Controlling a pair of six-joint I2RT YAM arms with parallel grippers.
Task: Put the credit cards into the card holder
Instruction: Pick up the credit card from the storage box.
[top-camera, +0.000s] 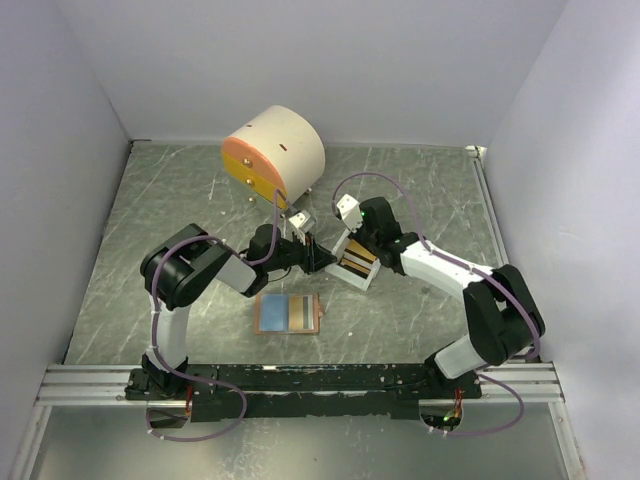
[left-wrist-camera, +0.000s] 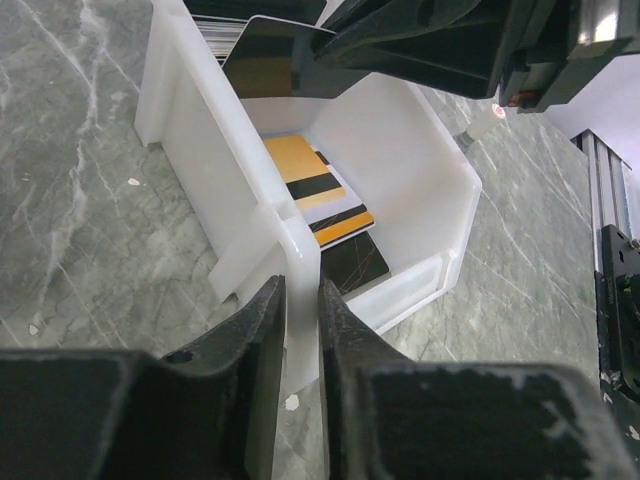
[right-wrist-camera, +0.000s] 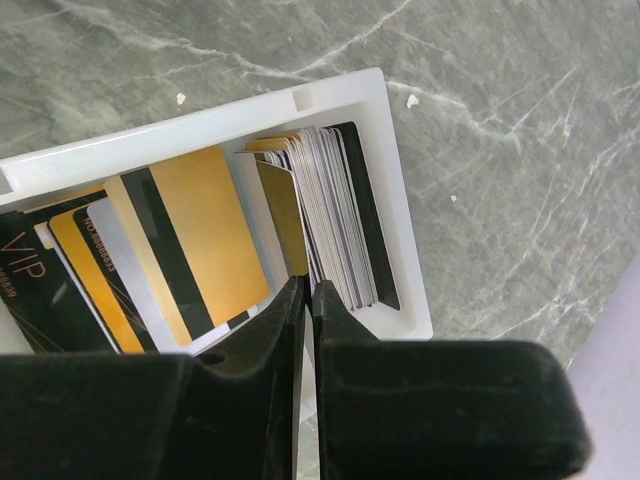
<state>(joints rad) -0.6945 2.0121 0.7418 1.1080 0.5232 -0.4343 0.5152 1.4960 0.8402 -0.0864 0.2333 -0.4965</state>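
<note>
1. Your right jaws, nearly shut, pinch one card (right-wrist-camera: 283, 215) from the tray's (right-wrist-camera: 402, 200) stack.
2. Your left jaws clamp the tray wall.
3. The holder (top-camera: 287, 313) lies open on the counter (top-camera: 420, 320), nearby.
4. Extraction step: next, lift straight, then aim for a slot.

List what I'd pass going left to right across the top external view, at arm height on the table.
Left arm's elbow → card holder → white tray → right arm's elbow. The cabinet is left out, since it shares the card holder's span.
</note>
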